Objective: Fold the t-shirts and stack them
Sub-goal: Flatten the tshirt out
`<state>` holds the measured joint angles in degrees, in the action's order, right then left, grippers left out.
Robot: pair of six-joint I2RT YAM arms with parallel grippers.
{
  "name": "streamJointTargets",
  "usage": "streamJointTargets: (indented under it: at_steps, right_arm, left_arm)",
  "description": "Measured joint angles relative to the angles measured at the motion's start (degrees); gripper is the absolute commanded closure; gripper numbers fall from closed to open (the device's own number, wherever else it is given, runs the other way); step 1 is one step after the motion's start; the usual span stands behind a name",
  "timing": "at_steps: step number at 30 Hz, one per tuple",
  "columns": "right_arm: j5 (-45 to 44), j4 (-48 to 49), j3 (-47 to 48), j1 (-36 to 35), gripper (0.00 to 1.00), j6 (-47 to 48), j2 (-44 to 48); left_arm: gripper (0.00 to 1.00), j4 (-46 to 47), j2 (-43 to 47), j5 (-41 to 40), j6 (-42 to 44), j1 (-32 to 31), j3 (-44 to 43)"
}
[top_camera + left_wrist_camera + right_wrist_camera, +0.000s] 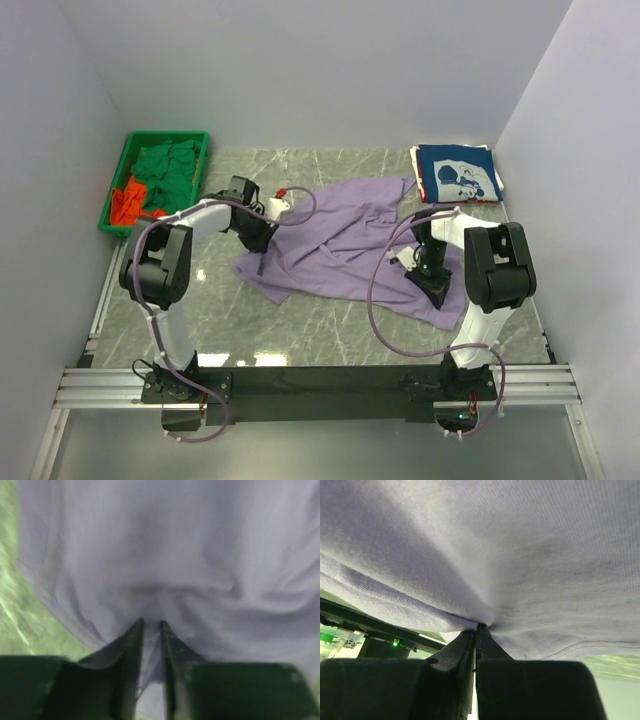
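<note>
I have the purple tee (335, 245) lying rumpled across the middle of the table (200, 320), not yet flat. The navy tee (457, 175) sits folded at the far right corner, so it looks done. The green tee (170, 165) and orange tee (128, 205) wait in the bin (118, 185) at the far left.

My left hand (150, 625) is at the tee's left edge. Its fingers stand only a sliver apart, with cloth puckered into the tips, which I read as a pinch. My right hand (477, 627) is pressed together on a fold at the near right side, and the cloth lies beneath it, gathered at the fingertips.

I judge this to be the spreading step, with both hands taking hold so the tee can be pulled flat before any fold.

Next I need to draw the hands apart, gently and evenly, until the wrinkles go. I have to keep both pinches firm so that neither edge slips out.
</note>
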<state>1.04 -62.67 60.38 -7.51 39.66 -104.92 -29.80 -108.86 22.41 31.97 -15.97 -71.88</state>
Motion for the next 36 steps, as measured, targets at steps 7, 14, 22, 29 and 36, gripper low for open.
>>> streamJointTargets:
  at_steps: [7, 14, 22, 29, 36]
  right_arm:
    - [0.76, -1.51, 2.47, -0.04, 0.97, 0.81, 0.0]
    - [1.11, -2.08, 2.23, -4.63, 0.98, 2.71, 0.31]
    - [2.58, -5.73, -9.01, -13.44, 0.61, 9.4, 9.97]
    - [13.51, -12.9, 21.03, -1.09, 0.42, 11.32, 2.73]
    - [15.72, -11.85, 40.68, 3.1, 0.62, 2.91, -9.42]
  left_arm:
    - [0.99, -2.95, 12.09, -5.14, 7.98, 1.29, 14.6]
    - [0.98, -26.05, 29.2, -5.75, 18.27, 2.71, 27.06]
    - [0.5, -41.77, 16.37, 3.32, 23.54, 11.69, 4.81]
    - [0.48, -25.09, -5.73, 8.04, 6.21, 9.97, -29.24]
    - [0.62, -12.39, -20.41, 3.13, -1.86, 5.03, -38.97]
